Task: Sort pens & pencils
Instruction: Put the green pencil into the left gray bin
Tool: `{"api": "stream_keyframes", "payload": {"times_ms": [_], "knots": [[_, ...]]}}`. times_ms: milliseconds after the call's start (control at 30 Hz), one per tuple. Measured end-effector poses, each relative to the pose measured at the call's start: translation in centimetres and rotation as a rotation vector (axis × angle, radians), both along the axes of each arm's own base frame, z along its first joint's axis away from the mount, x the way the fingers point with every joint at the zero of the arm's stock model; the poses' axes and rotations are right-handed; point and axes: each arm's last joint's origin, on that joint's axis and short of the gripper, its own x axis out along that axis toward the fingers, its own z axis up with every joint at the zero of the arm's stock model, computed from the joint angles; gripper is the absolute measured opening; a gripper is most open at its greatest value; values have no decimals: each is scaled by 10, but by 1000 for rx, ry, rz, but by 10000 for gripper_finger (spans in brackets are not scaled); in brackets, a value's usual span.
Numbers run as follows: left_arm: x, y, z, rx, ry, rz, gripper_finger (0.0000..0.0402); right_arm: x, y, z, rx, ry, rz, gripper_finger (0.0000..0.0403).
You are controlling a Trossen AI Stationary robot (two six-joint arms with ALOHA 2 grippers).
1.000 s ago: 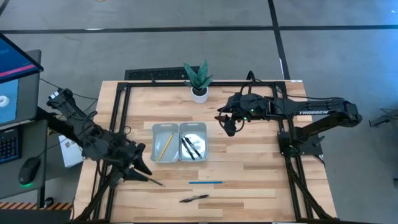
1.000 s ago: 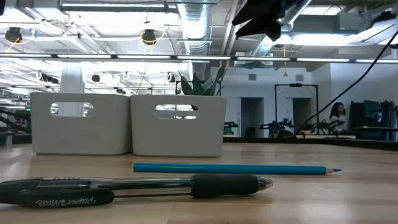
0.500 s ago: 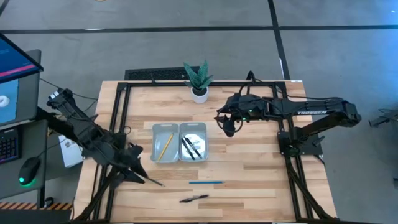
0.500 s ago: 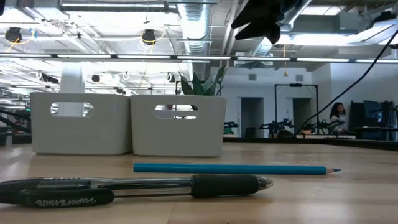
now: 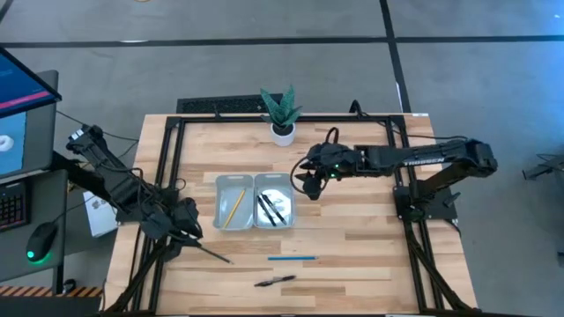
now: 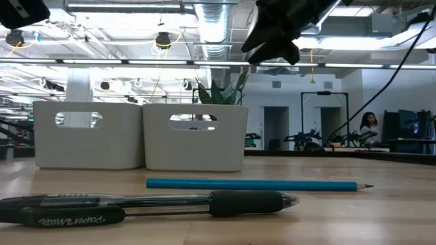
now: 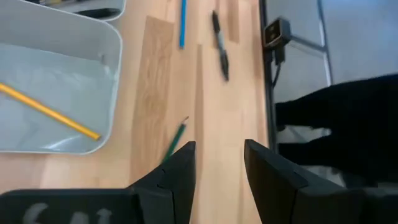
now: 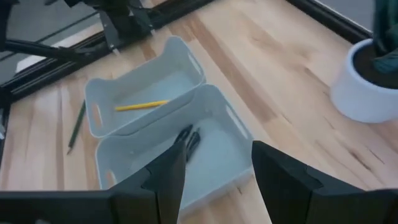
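From table height the two grey trays point(image 6: 139, 135) show only their front walls, so whatever lies inside them is hidden. The black pen point(image 6: 150, 204) up close runs off the picture's left edge, its cap end cut away. Overhead, the right pincer point(image 6: 272, 34) is just a dark shape against the ceiling lights, its top clipped by the frame. Seen from above, the dark green pencil point(image 5: 214, 254) by the left pincer point(image 5: 182, 231) is a hairline, too thin to make out its tip.

three pens point(image 5: 274, 281), three pencils point(image 5: 292, 259), two trays point(image 5: 234, 182), one plant point(image 5: 282, 112)
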Motion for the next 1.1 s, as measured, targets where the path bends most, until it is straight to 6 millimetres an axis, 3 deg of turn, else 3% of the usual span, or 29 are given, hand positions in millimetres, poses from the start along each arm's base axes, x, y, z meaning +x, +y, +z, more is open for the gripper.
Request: {"api": "stream_keyframes", "payload": {"times_ms": [200,500,667,1100], "knots": [[-2,1,-2,23,22,-6,137,3,8,-4,1,10,27,205],[-2,2,-3,109,-15,-107,237,1,13,-1,12,2,30,205],[0,0,-4,143,-20,-130,267,1,13,-1,21,0,22,205],[29,-34,-59,384,251,-329,272,1,13,-1,21,0,22,205]]}}
